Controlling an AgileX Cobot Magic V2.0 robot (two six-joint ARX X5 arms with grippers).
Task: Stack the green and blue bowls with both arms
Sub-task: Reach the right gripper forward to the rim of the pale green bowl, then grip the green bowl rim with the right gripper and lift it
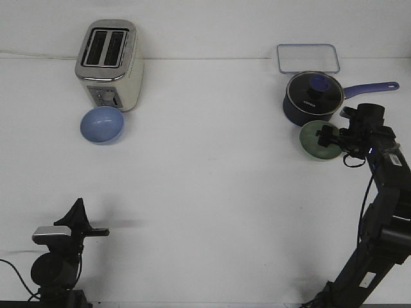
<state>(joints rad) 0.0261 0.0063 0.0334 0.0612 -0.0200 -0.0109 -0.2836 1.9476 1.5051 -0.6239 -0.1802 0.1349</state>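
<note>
Right fingers (325, 136) reach over the green bowl (314, 140) beside the saucepan (311, 97); grip unclear. Left fingers (80, 215) sit together, far from the blue bowl (102, 125).

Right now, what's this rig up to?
The right arm is reaching out over the green bowl, its pincer at the bowl beside the dark blue lidded saucepan; whether it has gripped the rim can't be told from this view. The left pincer sits back near the table's front edge, holding nothing. The blue bowl rests untouched in front of the toaster. Nothing is stacked yet.
</note>
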